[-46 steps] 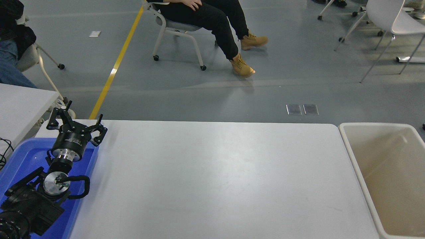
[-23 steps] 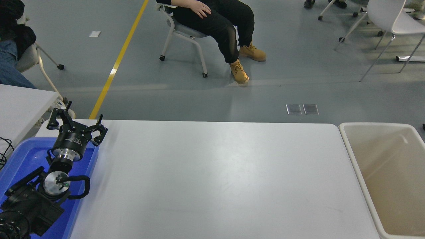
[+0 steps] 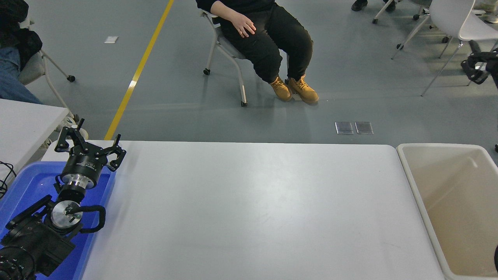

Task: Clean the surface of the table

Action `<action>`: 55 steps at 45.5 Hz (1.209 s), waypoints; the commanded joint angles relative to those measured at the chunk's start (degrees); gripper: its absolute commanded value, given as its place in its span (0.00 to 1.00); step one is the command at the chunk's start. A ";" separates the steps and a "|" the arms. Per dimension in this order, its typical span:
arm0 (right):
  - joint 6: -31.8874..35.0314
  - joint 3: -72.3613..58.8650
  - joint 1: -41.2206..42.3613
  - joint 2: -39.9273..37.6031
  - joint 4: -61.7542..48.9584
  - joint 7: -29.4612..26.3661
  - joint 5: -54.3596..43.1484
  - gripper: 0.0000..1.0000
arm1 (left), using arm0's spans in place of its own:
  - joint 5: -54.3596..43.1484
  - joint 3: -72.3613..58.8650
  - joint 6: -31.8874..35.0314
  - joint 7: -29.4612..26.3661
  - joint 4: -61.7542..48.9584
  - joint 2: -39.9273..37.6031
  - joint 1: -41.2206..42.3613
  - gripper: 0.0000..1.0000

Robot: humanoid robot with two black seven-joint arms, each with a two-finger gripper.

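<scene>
The table surface (image 3: 249, 210) is a wide, plain white-grey top with rounded corners, and nothing lies on it. My left gripper (image 3: 90, 136) is parked at the lower left over the table's far left corner, open and empty. My right gripper (image 3: 468, 54) comes in at the right edge, high above the floor beyond the table. Its fingers are spread and hold nothing. A bit of the right arm (image 3: 496, 257) shows at the lower right edge.
A blue tray (image 3: 27, 182) lies under the left arm at the table's left end. A beige tub (image 3: 416, 186) stands against the right end. A corner of a second white table (image 3: 27, 120) is at the left. A person on a wheeled chair (image 3: 272, 35) sits beyond the far edge.
My right gripper has come into view at the upper right edge. The seated person has rolled to the right and closer. The left arm has not moved.
</scene>
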 commanded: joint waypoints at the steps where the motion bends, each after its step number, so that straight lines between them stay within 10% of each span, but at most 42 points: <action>1: 0.31 1.35 -5.69 4.03 2.88 5.34 -0.75 0.98 | 0.00 0.00 0.00 0.03 0.01 0.00 0.00 1.00; 19: 2.15 0.21 -14.13 14.58 2.62 8.25 -16.30 0.98 | 0.00 0.00 0.00 0.03 0.01 0.00 0.00 1.00; 55: 0.48 2.05 -16.95 20.21 -0.19 8.60 -16.48 0.98 | 0.00 0.00 0.00 0.03 0.01 0.00 0.00 1.00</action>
